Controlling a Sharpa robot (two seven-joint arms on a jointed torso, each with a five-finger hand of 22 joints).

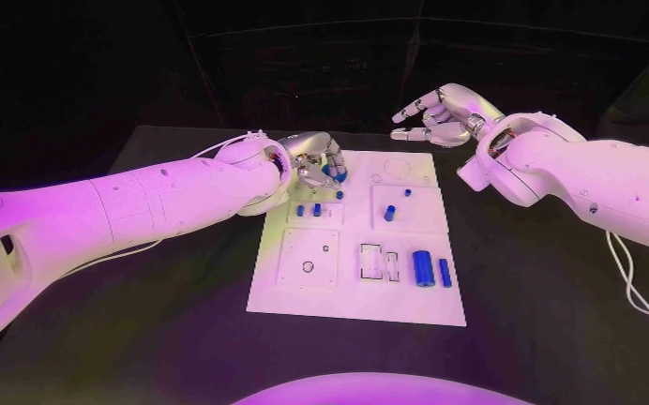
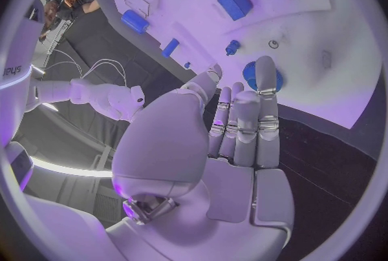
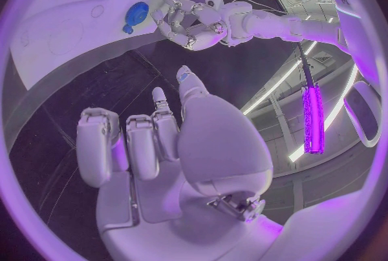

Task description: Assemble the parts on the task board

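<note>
Black table carries the flat white board; small blue parts lie across it. At the board's far left corner, the left hand is above a round blue disc, fingers together. Beyond the far edge hovers the right hand, fingers apart, empty.

left hand | fingertips at round blue part | task board
</note>
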